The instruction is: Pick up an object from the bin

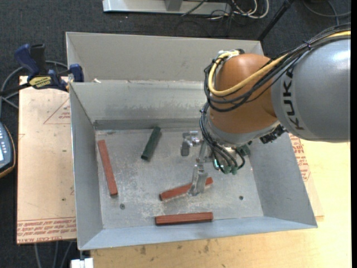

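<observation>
**Claw low over the middle red-brown bar, grasp not yet made**

Claw is down near the bin floor, right of centre, and looks spread: one finger sits toward the back, the other toward the front. The front finger's tip is at the right end of a short red-brown bar lying slanted on the floor. Touching or just above it, can't tell. The bar is not clearly between the fingers and nothing is pinched.

Further out, a second red-brown bar lies flat by the front wall. A dark green bar lies tilted to the back-left. A long red-brown bar lies along the left wall. All are well apart from each other.

Step, as I judge it: descent and alignment before closing. The next move likely calls for straddling the slanted bar across its narrow side, then closing and lifting. As it stands, a close could clip only the bar's end.
</observation>
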Motion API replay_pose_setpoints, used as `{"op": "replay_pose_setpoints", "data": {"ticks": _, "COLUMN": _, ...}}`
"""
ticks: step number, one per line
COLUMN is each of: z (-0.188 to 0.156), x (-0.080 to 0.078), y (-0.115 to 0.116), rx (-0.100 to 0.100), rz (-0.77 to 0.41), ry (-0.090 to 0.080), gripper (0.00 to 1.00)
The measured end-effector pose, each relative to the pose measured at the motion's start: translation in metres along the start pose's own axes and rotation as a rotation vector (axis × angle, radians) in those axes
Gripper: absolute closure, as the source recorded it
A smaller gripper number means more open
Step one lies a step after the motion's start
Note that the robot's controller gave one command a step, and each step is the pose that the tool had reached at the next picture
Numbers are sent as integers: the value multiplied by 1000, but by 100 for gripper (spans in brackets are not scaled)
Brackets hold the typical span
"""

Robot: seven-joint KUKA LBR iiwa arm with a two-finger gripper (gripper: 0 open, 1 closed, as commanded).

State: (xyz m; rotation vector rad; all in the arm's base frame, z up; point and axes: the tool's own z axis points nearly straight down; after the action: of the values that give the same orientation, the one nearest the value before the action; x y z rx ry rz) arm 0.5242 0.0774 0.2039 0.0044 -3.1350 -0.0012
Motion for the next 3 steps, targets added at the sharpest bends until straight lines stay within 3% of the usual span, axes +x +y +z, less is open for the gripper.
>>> {"op": "replay_pose_setpoints", "data": {"ticks": 1, "z": 137, "x": 5, "y": -44, "rx": 0, "rz": -139, "ry": 1, "gripper": 0}}
{"op": "replay_pose_setpoints", "data": {"ticks": 2, "z": 103, "x": 16, "y": -33, "rx": -1, "rz": -122, "ry": -9, "gripper": 0}}
{"op": "replay_pose_setpoints", "data": {"ticks": 3, "z": 104, "x": 17, "y": -32, "rx": -1, "rz": -103, "ry": -7, "gripper": 0}}
